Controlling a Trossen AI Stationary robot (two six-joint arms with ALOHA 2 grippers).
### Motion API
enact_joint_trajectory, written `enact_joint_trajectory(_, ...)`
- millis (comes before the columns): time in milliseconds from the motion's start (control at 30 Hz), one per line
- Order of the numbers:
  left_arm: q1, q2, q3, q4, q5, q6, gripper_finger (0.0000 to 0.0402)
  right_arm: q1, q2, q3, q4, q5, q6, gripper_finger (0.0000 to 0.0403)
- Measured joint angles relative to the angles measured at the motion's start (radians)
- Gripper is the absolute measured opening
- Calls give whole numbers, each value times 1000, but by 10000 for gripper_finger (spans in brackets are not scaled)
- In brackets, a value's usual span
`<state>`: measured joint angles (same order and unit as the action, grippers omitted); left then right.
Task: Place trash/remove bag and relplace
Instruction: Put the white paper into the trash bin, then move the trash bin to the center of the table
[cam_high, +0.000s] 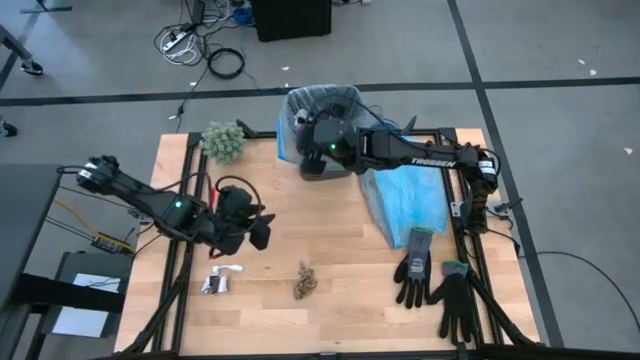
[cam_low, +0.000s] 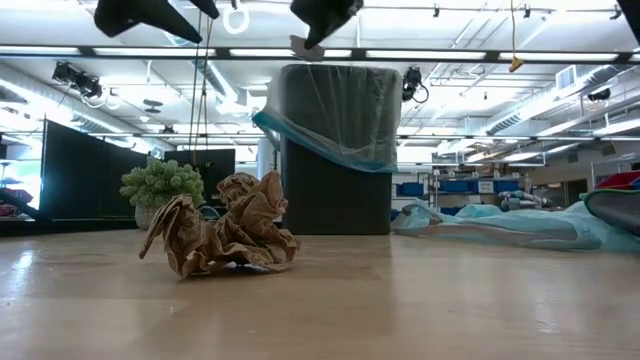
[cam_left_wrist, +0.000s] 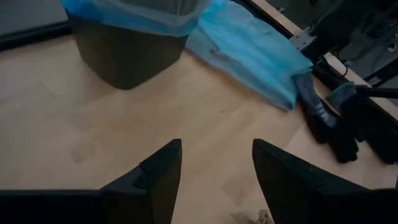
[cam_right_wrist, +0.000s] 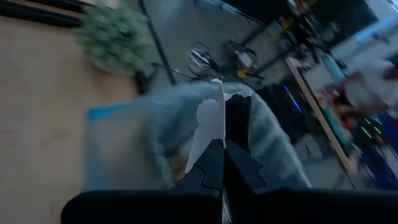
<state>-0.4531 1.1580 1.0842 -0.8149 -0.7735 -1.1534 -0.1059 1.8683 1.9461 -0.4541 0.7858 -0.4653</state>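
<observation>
Shut, the right gripper pinched a white paper scrap over the lined black bin; the left gripper hung parted, empty; brown crumple and silver wrapper remained on the table; bag swap looked unstarted.

The left gripper hangs over the wooden counter with its jaws spread apart and nothing between them. Further out sits the black bin, its rim wrapped in a light-blue liner, and just beside it a light-blue plastic bag lies flat on the wood. Past the bag's far end are the black gloves, and a brown scrap peeks in by one jaw.
</observation>
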Motion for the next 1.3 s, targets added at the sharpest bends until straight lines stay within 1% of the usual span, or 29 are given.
enact_joint_trajectory(67, 0, 0, -20, 12, 9, -25, 207, -14, 0, 0, -6, 34, 19, 0)
enact_joint_trajectory(200, 0, 0, -43, 6, 68, -42, 207, -35, 0, 0, -38, 71, 126, 2)
enact_joint_trajectory(333, 0, 0, -43, 9, 86, -43, 207, -38, 0, 0, -49, 48, 197, 23)
enact_joint_trajectory(500, 0, 0, -43, 8, 88, -43, 207, -39, -6, -1, -107, -103, 322, 79)
enact_joint_trajectory(567, 0, 0, -43, 9, 95, -43, 207, -46, -21, -1, -127, -206, 341, 104)
enact_joint_trajectory(700, 0, 0, -41, 9, 155, -24, 207, -63, -66, -1, -194, -407, 334, 145)
enact_joint_trajectory(833, 0, 0, -41, 8, 163, -18, 207, -103, -105, -1, -244, -579, 278, 164)
enact_joint_trajectory(933, 2, 0, -41, 9, 163, 0, 207, -140, -117, -1, -290, -672, 204, 165)
enact_joint_trajectory(1033, 8, 0, -41, 9, 163, 3, 207, -177, -115, -1, -324, -719, 161, 162)
enact_joint_trajectory(1200, 8, 0, -40, 10, 166, 23, 207, -236, -85, -1, -358, -720, 116, 150)
enact_joint_trajectory(1300, 8, 0, -39, 9, 177, 1, 207, -253, -83, -2, -380, -729, 115, 136)
